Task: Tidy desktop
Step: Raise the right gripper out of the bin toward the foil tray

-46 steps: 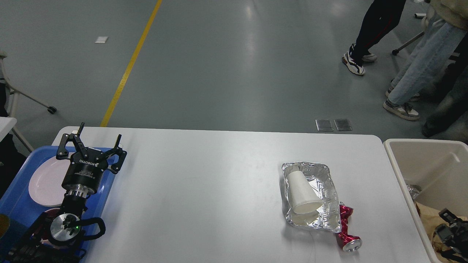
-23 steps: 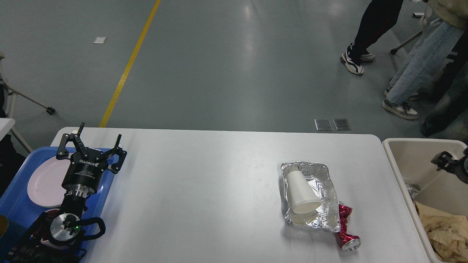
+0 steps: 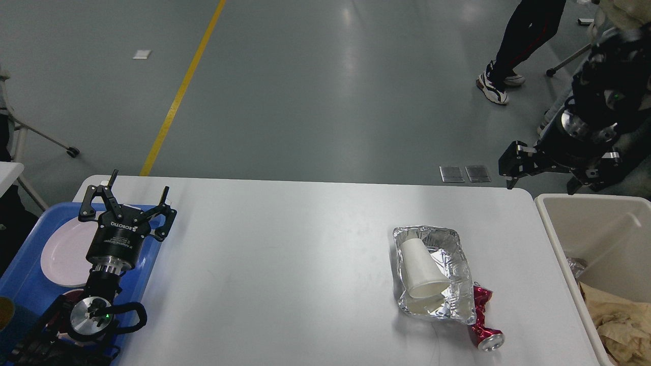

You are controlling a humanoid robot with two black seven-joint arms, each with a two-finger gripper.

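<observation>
Left claw (image 3: 133,199) is hovering over the blue tray (image 3: 23,282) at the tabletop's (image 3: 285,264) left end, fingers spread wide, gripping nothing; a white plate (image 3: 63,254) is lying in the tray beneath it. Right claw (image 3: 541,170) is hanging in the air beyond the tabletop's far right corner, above the beige bin (image 3: 592,223); fingers look spread and empty. The white tabletop is filling most of the lower view. Right of centre a crumpled foil tray (image 3: 452,300) is sitting on it, with a white paper cup (image 3: 418,272) lying on its side inside. A crushed red can (image 3: 483,320) is touching the foil tray's near right corner. Crumpled brown paper (image 3: 618,317) is lying in the bin.
</observation>
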